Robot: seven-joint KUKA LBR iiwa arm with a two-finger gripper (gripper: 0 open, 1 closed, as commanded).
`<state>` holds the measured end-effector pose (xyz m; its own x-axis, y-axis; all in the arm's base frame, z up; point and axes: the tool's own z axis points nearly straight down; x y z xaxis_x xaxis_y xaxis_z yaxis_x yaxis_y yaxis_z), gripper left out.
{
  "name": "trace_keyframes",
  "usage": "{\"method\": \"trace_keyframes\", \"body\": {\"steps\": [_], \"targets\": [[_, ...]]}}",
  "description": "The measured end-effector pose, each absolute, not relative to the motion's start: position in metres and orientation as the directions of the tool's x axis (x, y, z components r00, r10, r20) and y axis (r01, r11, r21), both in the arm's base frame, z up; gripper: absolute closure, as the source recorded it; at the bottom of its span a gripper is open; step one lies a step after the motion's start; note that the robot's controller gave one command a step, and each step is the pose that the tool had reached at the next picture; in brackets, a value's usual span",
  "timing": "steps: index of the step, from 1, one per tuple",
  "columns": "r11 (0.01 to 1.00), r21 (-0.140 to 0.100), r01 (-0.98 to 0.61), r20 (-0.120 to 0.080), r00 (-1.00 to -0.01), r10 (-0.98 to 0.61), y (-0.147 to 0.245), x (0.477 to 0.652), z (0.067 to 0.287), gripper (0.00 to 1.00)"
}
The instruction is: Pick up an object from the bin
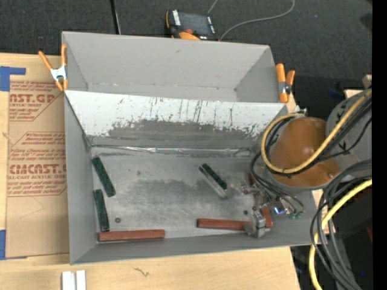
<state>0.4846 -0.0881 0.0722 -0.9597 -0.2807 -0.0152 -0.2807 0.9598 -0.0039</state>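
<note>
Nearest to us, flat against the front wall of the bin (169, 59), lies a long reddish-brown bar (131, 235) in the front left corner, its length running along the wall. To its right, also on the front edge of the floor, we see a shorter reddish-brown bar (221, 225) lying almost level. Its right end runs up to the gripper (260, 225), which sits low in the front right corner. Bar and gripper meet there, though we cannot make out whether the gripper is open, closed or clamped on the bar's end, because the parts at that spot are too crowded to read. Above the gripper we see the wrist's rounded orange cover (299, 153), hanging over the bin's right wall.

Just behind the shorter bar, towards the middle of the floor, a dark green strip with a pale metal end (211, 177) lies on a slant — near the gripper but apart from it. Well away on the left side we find two more dark green strips: one tilted (103, 176), leaning back towards the rear wall, and one nearly straight (101, 210) just in front of it — its near end just beside the long bar's left end.
</note>
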Motion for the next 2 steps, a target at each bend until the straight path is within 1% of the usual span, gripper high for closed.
{"method": "trace_keyframes", "body": {"steps": [1,2], "targets": [[0.956,-0.001,-0.293,-0.005,-0.956,-0.293,-0.101,0.492,0.071,0.0],[0.954,0.001,-0.299,-0.014,-0.954,-0.299,0.012,0.482,0.075,0.0]]}}
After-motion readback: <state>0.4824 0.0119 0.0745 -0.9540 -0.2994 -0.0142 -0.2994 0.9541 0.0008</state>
